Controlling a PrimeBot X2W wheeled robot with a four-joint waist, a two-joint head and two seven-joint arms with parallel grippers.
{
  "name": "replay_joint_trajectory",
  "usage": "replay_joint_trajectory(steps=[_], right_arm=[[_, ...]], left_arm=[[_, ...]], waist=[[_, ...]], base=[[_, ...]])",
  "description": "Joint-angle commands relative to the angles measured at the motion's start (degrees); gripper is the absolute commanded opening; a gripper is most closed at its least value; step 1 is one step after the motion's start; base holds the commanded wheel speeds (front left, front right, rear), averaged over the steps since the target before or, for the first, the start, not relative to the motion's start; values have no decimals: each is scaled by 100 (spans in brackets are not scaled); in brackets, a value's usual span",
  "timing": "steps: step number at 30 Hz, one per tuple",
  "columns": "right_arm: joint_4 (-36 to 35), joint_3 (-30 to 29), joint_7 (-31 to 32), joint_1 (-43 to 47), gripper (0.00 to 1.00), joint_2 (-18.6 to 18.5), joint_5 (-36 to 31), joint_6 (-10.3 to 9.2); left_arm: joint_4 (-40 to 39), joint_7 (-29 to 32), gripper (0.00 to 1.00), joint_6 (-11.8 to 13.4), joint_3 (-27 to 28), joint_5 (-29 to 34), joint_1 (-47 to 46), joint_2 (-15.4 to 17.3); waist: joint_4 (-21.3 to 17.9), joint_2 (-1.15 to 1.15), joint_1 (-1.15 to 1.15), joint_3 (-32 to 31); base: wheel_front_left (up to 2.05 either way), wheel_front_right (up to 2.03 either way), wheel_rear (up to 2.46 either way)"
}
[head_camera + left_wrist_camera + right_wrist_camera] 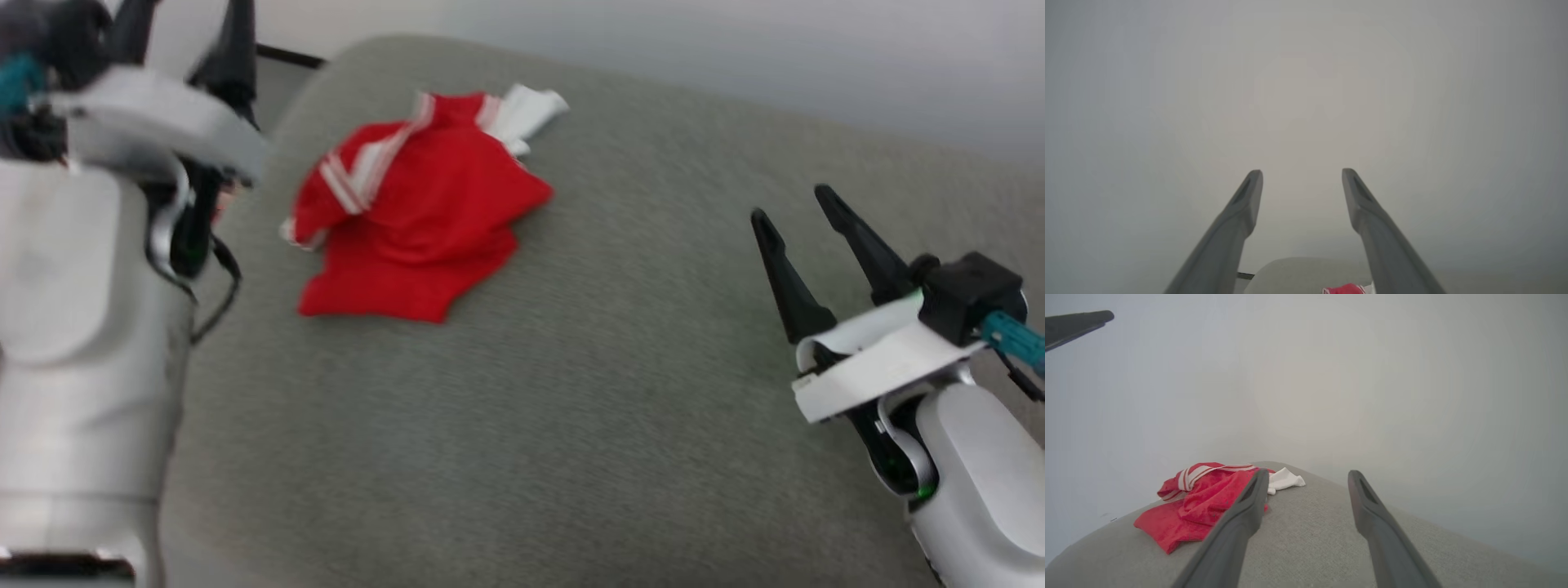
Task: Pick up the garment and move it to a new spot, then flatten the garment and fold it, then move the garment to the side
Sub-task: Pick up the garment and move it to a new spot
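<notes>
Crumpled garment on the grey table, both grippers spread and empty.

I see the garment [416, 220] lying in a loose heap on the far left part of the table [612, 392]. It is bright red, with a white piece at its far end and red-and-white striped trim across the top. My right gripper [790, 202] hovers well apart from it, fingers spread, holding nothing. The left gripper [1302, 173] is spread and empty too. Its wrist view faces the pale wall [1306, 81] and catches a red corner at the bottom edge, while the right wrist view shows the whole heap.
</notes>
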Motion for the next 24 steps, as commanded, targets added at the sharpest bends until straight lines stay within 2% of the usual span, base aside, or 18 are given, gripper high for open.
replay_joint_trajectory(steps=[1,5,7,8,10,16,20,24], right_arm=[[-38,76,-14,-219,100,36,-65,2],[-47,231,-44,-416,100,90,-84,2],[-47,292,-55,-472,100,117,-75,2],[-47,292,-55,-472,100,117,-75,2],[-37,344,-54,-506,100,145,-65,2],[-80,508,-65,-579,100,217,-67,2],[-182,606,-69,-696,100,287,-50,2],[-307,653,-70,-723,100,323,-74,2]], left_arm=[[433,103,100,-13,-194,-45,-289,118],[1393,496,100,-14,-867,-246,-854,257],[1834,883,100,-2,-1163,-455,-1006,360],[1834,883,100,-2,-1163,-455,-1006,360],[2118,1363,100,-3,-1523,-680,-1111,401],[2699,2767,100,-3,-2086,-1398,-1164,680],[2990,3161,100,-2,-2169,-1690,-1205,965],[3464,3508,100,-3,-2158,-1875,-1121,1006]], waist=[[-1206,0,0,1219],[-1467,0,0,1434],[-1556,0,0,1474],[-1556,0,0,1474],[-1619,0,0,1483],[-1828,0,0,1488],[-2034,0,0,1587],[-2237,0,0,1712]], base=[[0,0,0],[0,0,0],[0,0,0],[0,0,0],[0,0,0],[0,0,0],[0,0,0],[0,0,0]])
